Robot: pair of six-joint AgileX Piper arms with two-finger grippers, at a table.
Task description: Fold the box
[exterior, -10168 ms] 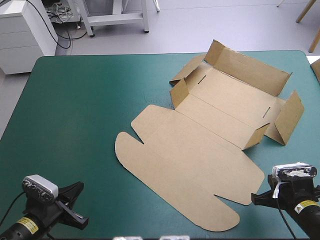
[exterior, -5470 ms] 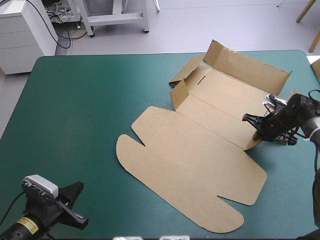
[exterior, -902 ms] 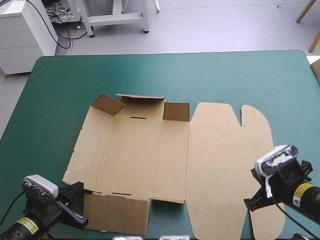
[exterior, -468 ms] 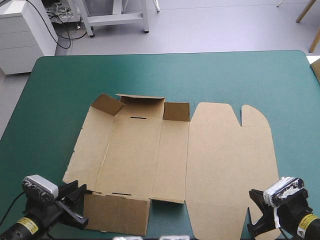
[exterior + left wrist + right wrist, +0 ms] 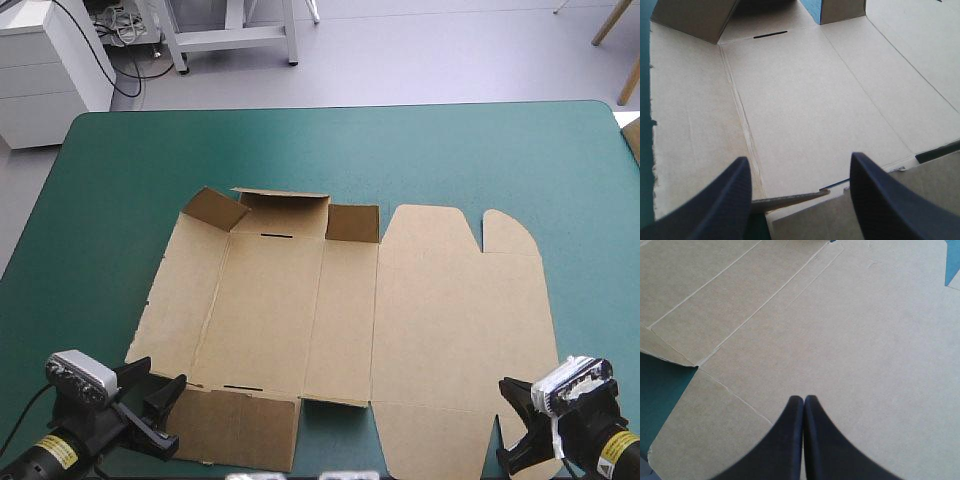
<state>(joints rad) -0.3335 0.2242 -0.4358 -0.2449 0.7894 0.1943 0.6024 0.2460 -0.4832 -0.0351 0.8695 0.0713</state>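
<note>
The brown box (image 5: pixel 300 310) lies spread out on the teal-green cover, its base panel flanked by low raised flaps along the far side (image 5: pixel 285 210). Its lid (image 5: pixel 460 310) lies flat to the right. My left gripper (image 5: pixel 162 374) is open at the near-left corner, fingers apart just short of the near flap (image 5: pixel 235 425). In the left wrist view the open left gripper (image 5: pixel 799 159) looks across the base panel (image 5: pixel 805 100). My right gripper (image 5: pixel 505 420) is shut over the lid's near-right corner, holding nothing. The right wrist view shows the right gripper (image 5: pixel 804 399) as one arch above bare board (image 5: pixel 865 340).
White drawers (image 5: pixel 50 60) and a table frame stand beyond the far-left edge. Bare teal-green cover (image 5: pixel 330 150) stretches beyond the box and along the left side. A teal-green gap (image 5: pixel 662 385) shows between near flaps.
The box was earlier turned and dragged toward the near-left, now lying square. The right arm drew back to the near edge. Just before now, the left gripper's fingers opened.
</note>
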